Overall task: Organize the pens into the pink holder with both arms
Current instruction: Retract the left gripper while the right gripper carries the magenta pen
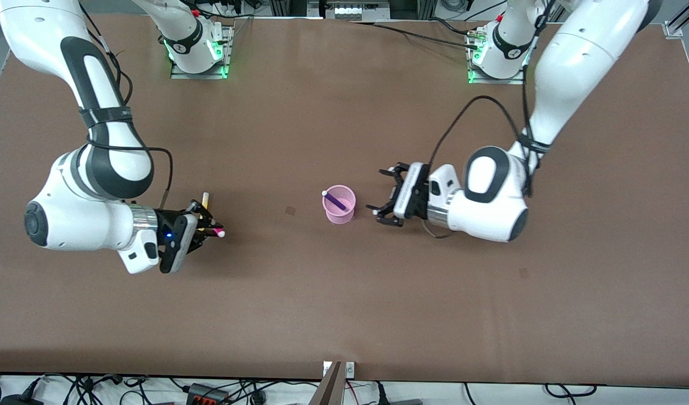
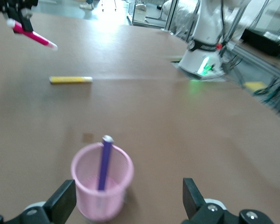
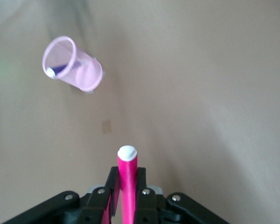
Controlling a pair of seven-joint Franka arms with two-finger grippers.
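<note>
The pink holder (image 1: 339, 205) stands mid-table with the dark purple pen (image 1: 336, 200) leaning inside. The left gripper (image 1: 381, 191), jaws spread wide and empty, hangs just beside it. The right gripper (image 1: 208, 222) clamps the magenta pen (image 1: 216, 231); the yellow pen (image 1: 205, 200) lies on the brown table (image 1: 344, 304) beside it.

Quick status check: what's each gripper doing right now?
Left gripper: open, empty, beside the pink holder, which has the purple pen in it.
Right gripper: shut on the magenta pen, above the table.
</note>
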